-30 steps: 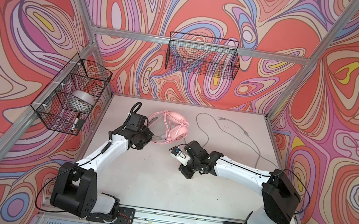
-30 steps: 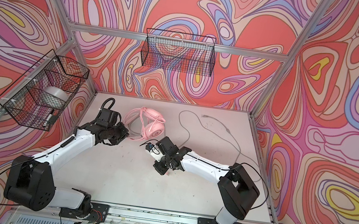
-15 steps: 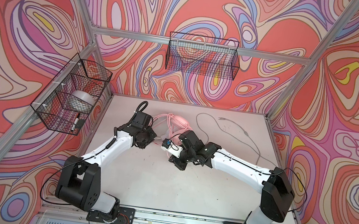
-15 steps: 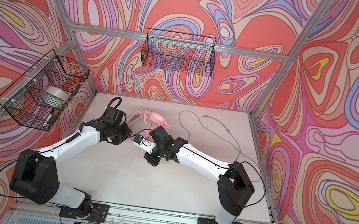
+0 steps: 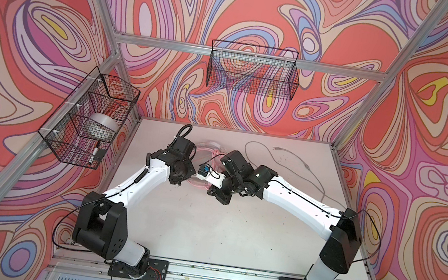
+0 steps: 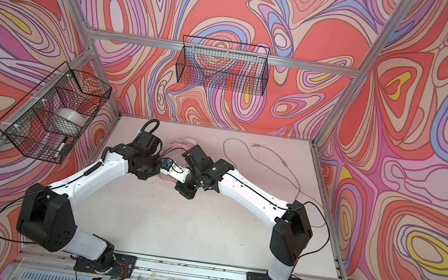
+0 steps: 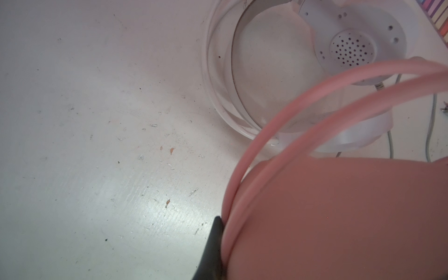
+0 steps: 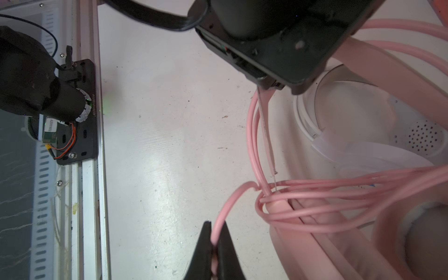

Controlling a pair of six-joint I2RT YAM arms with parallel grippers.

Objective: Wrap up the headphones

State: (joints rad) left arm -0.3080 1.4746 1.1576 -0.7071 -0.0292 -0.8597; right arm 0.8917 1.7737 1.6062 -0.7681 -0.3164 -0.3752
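My right gripper (image 8: pixel 215 229) pinches the pink cable (image 8: pixel 229 204). My left gripper (image 7: pixel 224 232) clamps the pink headset (image 7: pixel 339 218); the white headset (image 7: pixel 351 46) lies just beyond it.

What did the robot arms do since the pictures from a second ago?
The right gripper, pinching the pink cable, swung toward the left arm and the back wall, over the pink headphones. The left gripper, holding those headphones, edged slightly toward it, so the arms nearly meet. Both grippers stayed shut, and the grey cable lay still.

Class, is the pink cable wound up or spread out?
Mostly wound: pink cable loops round the pink headset; right gripper pinches its tail.
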